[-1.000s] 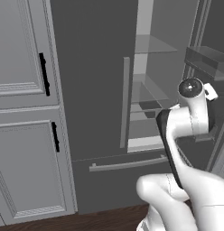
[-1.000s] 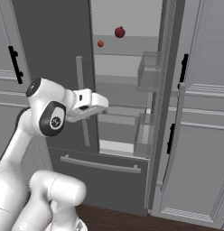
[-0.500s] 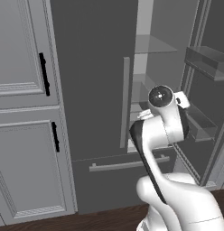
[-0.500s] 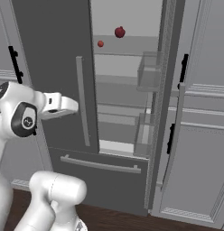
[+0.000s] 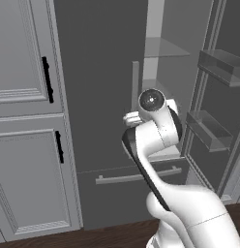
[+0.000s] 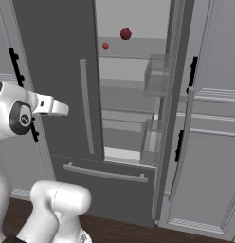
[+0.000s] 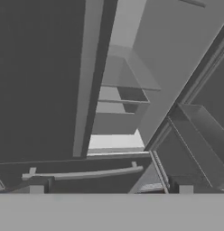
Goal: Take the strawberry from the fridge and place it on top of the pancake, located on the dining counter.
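Kitchen: fridge (image 6: 133, 95) right door open.
Strawberry (image 6: 105, 46): upper shelf, likely light, soft; pinch gently at sides.
Tool (image 7: 111, 189): spread, empty.

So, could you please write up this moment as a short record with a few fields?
fridge: right door swung open, left door shut, bottom drawer shut
strawberry: on an upper shelf inside the fridge, untouched
maroon fruit: same shelf, up and to the right of the strawberry in the right base view
gripper: open, holding nothing, looking at the lower fridge
fingers: wide apart, clear of everything
task: strawberry not yet picked
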